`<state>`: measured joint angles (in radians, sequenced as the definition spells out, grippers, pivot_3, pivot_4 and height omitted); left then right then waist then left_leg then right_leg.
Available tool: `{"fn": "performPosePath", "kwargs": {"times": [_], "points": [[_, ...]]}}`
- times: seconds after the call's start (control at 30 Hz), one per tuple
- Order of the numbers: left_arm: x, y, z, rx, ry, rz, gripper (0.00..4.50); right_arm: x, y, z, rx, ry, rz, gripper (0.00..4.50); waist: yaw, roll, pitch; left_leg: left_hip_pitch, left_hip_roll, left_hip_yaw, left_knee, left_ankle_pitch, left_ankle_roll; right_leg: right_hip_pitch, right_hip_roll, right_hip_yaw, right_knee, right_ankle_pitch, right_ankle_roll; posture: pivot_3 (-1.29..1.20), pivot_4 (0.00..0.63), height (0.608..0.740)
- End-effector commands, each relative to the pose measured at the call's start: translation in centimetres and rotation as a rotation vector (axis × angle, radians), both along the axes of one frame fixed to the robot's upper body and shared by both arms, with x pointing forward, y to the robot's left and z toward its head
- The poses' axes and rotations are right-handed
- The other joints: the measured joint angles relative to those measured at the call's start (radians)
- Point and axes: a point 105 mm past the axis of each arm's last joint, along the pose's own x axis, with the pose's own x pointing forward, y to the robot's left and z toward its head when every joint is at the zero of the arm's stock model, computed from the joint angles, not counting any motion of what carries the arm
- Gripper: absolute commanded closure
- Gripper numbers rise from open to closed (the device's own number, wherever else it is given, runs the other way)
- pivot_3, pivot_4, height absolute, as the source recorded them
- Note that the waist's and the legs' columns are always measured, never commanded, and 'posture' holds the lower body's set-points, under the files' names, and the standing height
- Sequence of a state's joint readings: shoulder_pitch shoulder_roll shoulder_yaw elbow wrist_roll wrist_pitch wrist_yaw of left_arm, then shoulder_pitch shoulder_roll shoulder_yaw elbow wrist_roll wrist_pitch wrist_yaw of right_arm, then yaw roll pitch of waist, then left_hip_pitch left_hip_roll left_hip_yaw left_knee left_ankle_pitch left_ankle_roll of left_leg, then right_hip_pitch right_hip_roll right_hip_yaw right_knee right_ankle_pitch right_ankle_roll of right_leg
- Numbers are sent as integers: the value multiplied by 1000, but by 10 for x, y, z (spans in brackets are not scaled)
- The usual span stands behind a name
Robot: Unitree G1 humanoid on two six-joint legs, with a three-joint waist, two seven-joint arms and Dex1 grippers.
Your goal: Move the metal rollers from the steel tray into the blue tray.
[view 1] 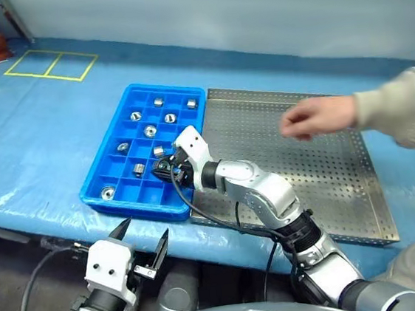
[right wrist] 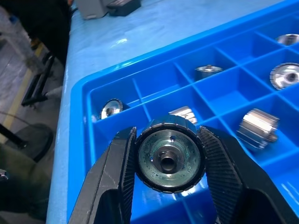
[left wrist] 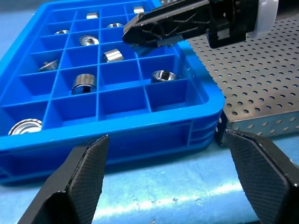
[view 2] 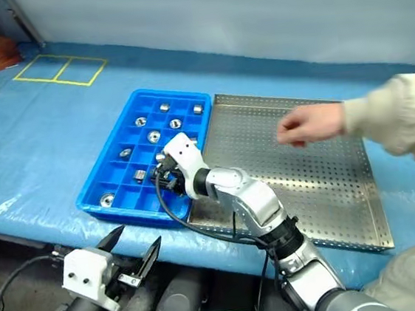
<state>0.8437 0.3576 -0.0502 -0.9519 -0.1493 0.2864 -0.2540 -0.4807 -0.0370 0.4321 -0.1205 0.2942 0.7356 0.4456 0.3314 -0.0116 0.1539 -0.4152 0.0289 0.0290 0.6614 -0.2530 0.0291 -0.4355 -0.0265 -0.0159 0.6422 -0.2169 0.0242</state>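
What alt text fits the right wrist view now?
The right gripper is shut on a metal roller, its round centre hole facing the camera, above the blue tray. Other rollers lie in nearby compartments.

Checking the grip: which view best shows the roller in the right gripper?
The right wrist view: the roller faces the camera, clamped between both fingers. In the head views the right gripper hides it.

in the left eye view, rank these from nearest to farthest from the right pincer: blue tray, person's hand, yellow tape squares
1. The blue tray: directly beneath the right pincer, which holds a roller over its compartments.
2. The person's hand: off to the right, above the steel tray.
3. The yellow tape squares: far corner of the table, up and to the left.
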Motion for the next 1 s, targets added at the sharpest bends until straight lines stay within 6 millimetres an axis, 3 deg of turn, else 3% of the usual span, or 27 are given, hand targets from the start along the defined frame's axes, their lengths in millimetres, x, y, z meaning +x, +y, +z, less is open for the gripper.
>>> {"fn": "performPosePath", "kwargs": {"times": [0.03, 0.2, 0.43, 0.7, 1.0], "points": [[1, -8, 15, -11, -66, -36, 135, -7, 7, -3, 23, 0, 19, 2727, 32, 0, 0, -1, 0, 0, 0, 0, 0, -1, 0, 0, 0, 0, 0, 627, 150, 740], [4, -12, 14, -13, -67, -74, 135, -13, 6, -13, 3, 26, 15, 2727, 98, -1, -1, -5, 0, 2, 1, 0, -1, -6, 1, 0, 1, 0, 0, 602, 150, 740], [10, -20, 15, -26, -77, -134, 135, -6, -10, -12, -10, 24, -37, 2727, 142, -3, -3, -5, -1, 6, 1, -2, -3, -7, 2, -2, 1, 0, 0, 556, 150, 740], [16, -27, 15, -36, -74, -192, 135, -8, -35, 4, -3, 18, -58, 148, 151, -3, -3, -7, -1, 4, 3, -2, -4, -7, 2, -7, 1, 1, 1, 496, 150, 740], [21, -35, 19, -61, -76, -297, 135, -16, -64, 15, -15, 3, -100, 48, 134, -2, -4, -12, -1, -1, 6, -2, -4, -4, 2, -13, 2, 2, 3, 403, 150, 740]]}}
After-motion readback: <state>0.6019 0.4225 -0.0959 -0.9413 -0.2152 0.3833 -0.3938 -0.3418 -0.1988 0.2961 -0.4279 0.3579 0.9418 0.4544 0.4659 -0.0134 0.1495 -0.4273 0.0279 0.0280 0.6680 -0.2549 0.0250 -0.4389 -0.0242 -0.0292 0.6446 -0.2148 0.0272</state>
